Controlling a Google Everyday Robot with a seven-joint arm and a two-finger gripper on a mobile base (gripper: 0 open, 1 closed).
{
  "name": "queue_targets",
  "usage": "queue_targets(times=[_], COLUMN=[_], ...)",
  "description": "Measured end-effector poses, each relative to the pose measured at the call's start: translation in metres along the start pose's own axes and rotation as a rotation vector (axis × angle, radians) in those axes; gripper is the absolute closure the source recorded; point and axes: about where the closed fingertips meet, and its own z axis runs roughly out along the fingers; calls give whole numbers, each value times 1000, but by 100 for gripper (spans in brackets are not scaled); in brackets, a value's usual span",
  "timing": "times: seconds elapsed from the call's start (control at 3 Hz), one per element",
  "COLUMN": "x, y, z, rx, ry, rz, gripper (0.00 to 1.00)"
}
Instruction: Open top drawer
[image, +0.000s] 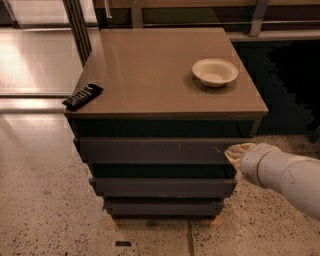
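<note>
The top drawer (150, 150) is the widest of three dark grey-olive fronts under the brown cabinet top, with small pale scratches toward its right end. It juts a little forward of the recess under the top. My gripper (235, 151) comes in from the right on a white arm (285, 175) and its tip sits at the right end of the top drawer front, touching or nearly touching it. The two narrower drawer fronts (162, 186) lie below.
A white bowl (215, 71) sits on the cabinet top (160, 80) at the right. A black remote (82, 96) lies at the top's left front corner, overhanging. A speckled floor surrounds the cabinet. Metal posts stand behind at left.
</note>
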Motion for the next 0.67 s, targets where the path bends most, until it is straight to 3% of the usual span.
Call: queue_targets(times=[0.67], x=[4], y=[-15], z=[50], rx=[2], ry=[-55], rz=[-4], gripper=[100])
